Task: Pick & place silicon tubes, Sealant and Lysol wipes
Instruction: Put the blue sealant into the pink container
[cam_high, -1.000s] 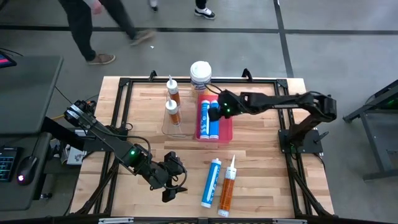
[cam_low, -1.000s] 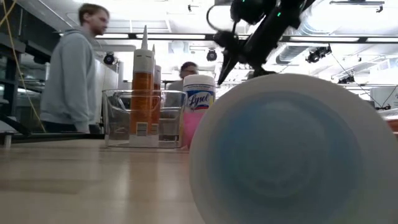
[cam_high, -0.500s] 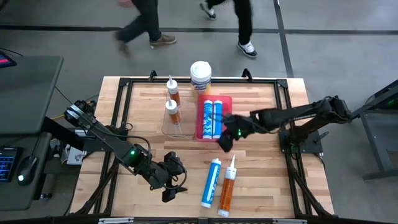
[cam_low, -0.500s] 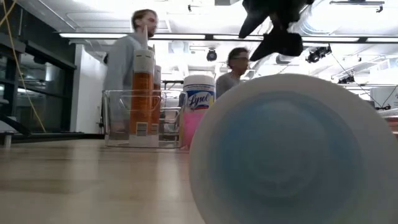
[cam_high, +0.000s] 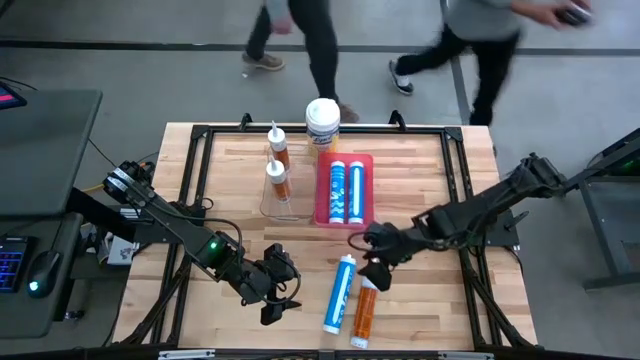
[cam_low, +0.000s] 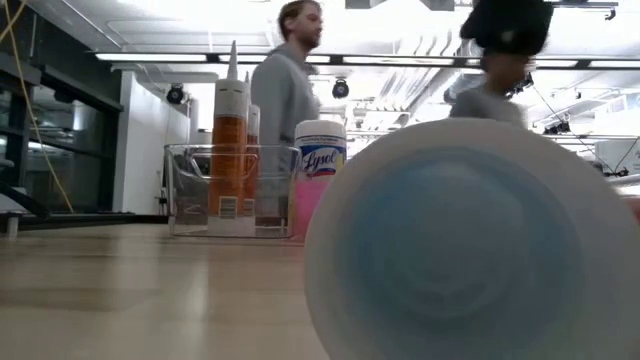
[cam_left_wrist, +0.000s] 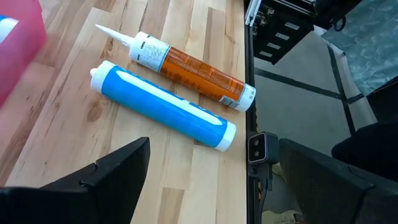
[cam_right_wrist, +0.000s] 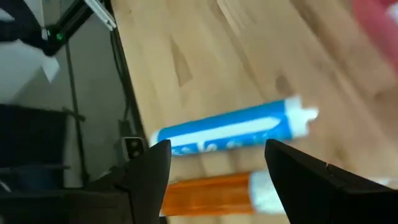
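The right gripper (cam_high: 375, 268) hung open and empty right above the orange tube's (cam_high: 365, 307) nozzle end; the tube lay lengthwise near-to-far. The left gripper (cam_high: 281, 300), also open, waited farther left.

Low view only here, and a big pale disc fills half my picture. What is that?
Observer: Most likely the end of the blue cartridge lying near the table's front edge.
Operator: Where is the right hand?
Observer: The right hand hangs open over the nozzle end of the orange cartridge, which lies beside the blue one.
Operator: And the left?
Observer: The left hand waits open and empty at the front left.
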